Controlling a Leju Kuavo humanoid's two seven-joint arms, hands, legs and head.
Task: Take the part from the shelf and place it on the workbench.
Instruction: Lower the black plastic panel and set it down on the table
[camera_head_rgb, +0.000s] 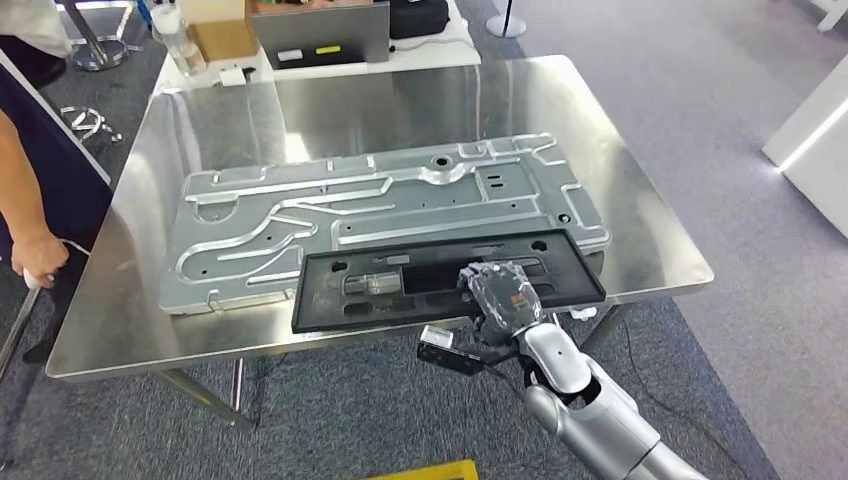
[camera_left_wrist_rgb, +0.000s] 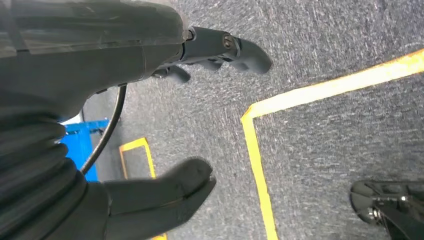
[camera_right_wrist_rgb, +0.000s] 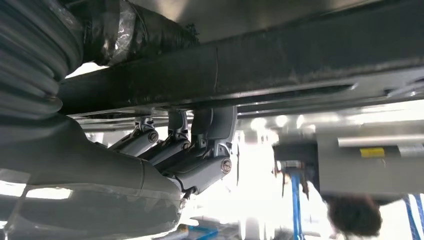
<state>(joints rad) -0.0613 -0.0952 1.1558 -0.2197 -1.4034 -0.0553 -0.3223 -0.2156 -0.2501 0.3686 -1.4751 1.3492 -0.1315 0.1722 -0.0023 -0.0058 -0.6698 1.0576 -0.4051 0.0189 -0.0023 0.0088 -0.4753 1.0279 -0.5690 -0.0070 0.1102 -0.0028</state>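
The black part (camera_head_rgb: 440, 280) lies long-side across the near side of the steel workbench (camera_head_rgb: 650, 230), its far portion resting over the near edge of the large stamped metal plate (camera_head_rgb: 380, 215) and its near long edge close to the bench's near edge. The right hand (camera_head_rgb: 505, 293) grasps the part at that near edge, right of its middle; in the right wrist view the thumb (camera_right_wrist_rgb: 135, 30) lies on one face of the part (camera_right_wrist_rgb: 300, 60) and the fingers (camera_right_wrist_rgb: 200, 145) curl against the other. The plate fills most of the bench's middle, leaving bare steel strips along the far side, the right side and the left side. Beyond the far edge stand a cardboard box (camera_head_rgb: 220, 30) and a grey laptop (camera_head_rgb: 320, 35) on another table. A person's hand (camera_head_rgb: 38, 258) is off the bench's left edge, apart from it. Open grey carpet (camera_head_rgb: 700, 90) lies right of the bench. The left hand (camera_left_wrist_rgb: 165, 120) hangs over carpet marked with yellow tape (camera_left_wrist_rgb: 260, 165), fingers spread and holding nothing.
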